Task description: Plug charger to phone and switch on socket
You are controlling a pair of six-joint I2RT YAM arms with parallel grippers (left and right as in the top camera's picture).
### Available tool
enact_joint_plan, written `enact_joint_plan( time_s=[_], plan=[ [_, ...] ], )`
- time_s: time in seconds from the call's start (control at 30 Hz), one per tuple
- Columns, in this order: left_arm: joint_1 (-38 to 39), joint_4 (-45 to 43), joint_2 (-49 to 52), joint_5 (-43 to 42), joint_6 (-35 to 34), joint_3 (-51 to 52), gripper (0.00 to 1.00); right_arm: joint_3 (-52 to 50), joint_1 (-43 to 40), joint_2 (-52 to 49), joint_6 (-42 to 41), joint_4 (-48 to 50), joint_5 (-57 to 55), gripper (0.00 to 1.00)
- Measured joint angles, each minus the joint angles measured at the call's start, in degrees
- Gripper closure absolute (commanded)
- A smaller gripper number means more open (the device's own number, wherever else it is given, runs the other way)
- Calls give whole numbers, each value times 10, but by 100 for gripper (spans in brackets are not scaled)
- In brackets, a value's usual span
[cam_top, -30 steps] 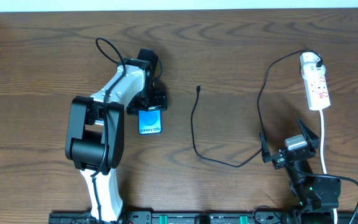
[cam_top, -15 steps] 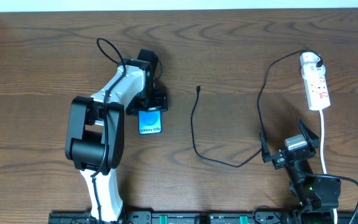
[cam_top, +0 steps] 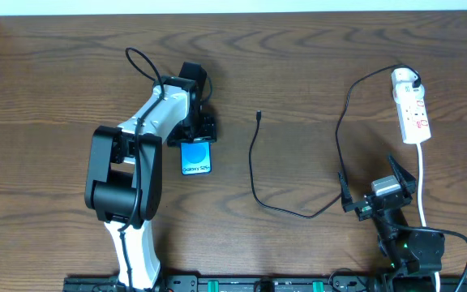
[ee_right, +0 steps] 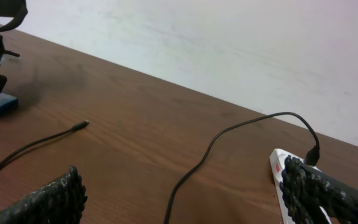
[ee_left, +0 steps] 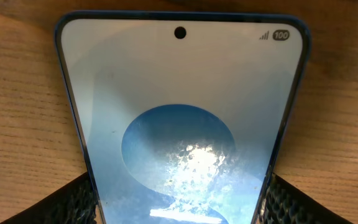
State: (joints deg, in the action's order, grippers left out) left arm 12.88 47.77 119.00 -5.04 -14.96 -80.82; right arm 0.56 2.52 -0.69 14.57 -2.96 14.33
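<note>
The left arm (cam_top: 140, 138) stretches from its base out to the phone (cam_top: 196, 160), its white link slanting toward it; the left gripper (cam_top: 194, 138) points down over the phone's far end, with black fingers (ee_left: 73, 199) at either long edge; whether they press it cannot be told; the right arm (cam_top: 408, 247) sits folded low, well right of the phone; the right gripper (cam_top: 367, 170) stands spread wide, holding nothing.
</note>
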Motion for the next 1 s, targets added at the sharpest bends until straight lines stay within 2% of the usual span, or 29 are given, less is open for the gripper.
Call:
enact_joint_plan(
  time_s=[0.17,0.2,0.3,0.57,0.67,0.8,1.0],
  plan=[
    [0,2,0,0,0,0,24,0,0,0,0,0,0,1],
    [0,2,0,0,0,0,18,0,0,0,0,0,0,1],
    [0,3,0,0,0,0,14,0,0,0,0,0,0,1],
    [0,3,0,-1,0,0,13,0,0,0,0,0,0,1],
    [0,4,0,-1,0,0,15,0,0,0,0,0,0,1],
    [0,5,0,-2,1,0,25,0,0,0,0,0,0,1],
    [0,7,0,-1,2,-1,28,0,0,0,0,0,0,1]
  ],
)
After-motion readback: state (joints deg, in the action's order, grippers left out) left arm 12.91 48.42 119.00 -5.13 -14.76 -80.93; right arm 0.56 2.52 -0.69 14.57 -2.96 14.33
